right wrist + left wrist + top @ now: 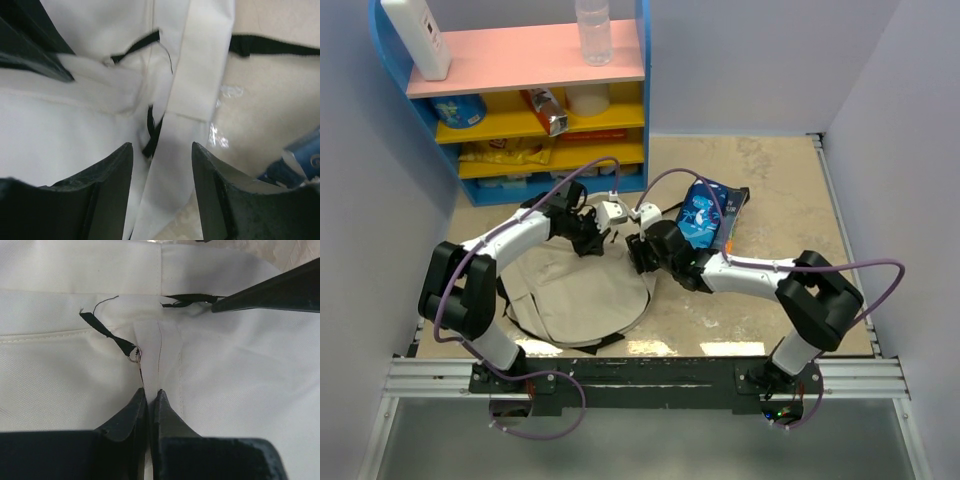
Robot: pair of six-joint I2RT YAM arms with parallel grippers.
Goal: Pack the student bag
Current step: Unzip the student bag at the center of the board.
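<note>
The student bag (582, 290), a cream canvas backpack, lies flat on the table in front of the left arm. My left gripper (588, 236) is at its far edge. In the left wrist view it (150, 391) is shut on a thin fold of the bag's fabric (240, 370), just below a metal zipper ring with a black ribbon pull (134, 355). My right gripper (638, 252) is open at the bag's far right edge. In the right wrist view its jaws (162, 145) straddle a cream band of the bag (200, 90) without closing. A blue item (712, 215) lies behind it.
A blue shelf unit (643, 90) with a pink top stands at the back left, holding a clear bottle (594, 30), a white container (417, 35) and snack packs. Grey walls close in both sides. The blue item also shows in the right wrist view (300, 160).
</note>
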